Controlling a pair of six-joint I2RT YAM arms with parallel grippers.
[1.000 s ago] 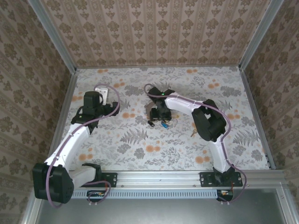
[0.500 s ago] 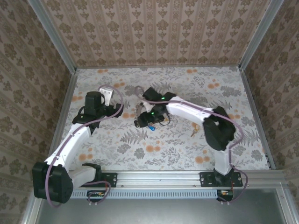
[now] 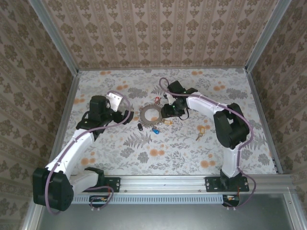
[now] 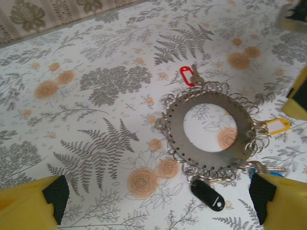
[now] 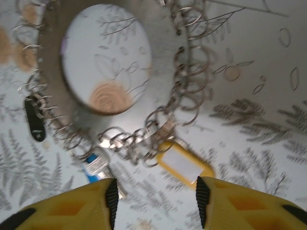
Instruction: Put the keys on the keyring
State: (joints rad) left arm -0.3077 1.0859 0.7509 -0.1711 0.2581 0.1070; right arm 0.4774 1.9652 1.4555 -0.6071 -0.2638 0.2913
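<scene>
Whereas a second ago the right gripper (image 3: pixel 169 112) stood directly over the cluster at mid-table and hid it, it now sits just right of the keyring (image 3: pixel 151 114), which lies flat and fully exposed. The left gripper (image 3: pixel 123 116) has edged in towards the ring's left side. In the right wrist view the right gripper (image 5: pixel 156 201) has its jaws partly apart with bare cloth between them, holding nothing. In the left wrist view the left gripper (image 4: pixel 158 194) is spread wide and is also empty. The keyring (image 4: pixel 177 129) is fringed with small wire loops, and the keys (image 4: pixel 207 194), tagged red, black, blue and yellow, lie against its rim. Whether each is threaded on cannot be told. One loose key (image 3: pixel 198 137) lies well apart to the right, near the right arm's elbow. The table (image 3: pixel 249 143) is covered in a cloth printed with ferns and orange flowers. Patterned walls (image 3: pixel 158 33) in metal framing close it in on three sides. Open surface lies along the far edge, at the right side and across the near strip before the arm bases.
</scene>
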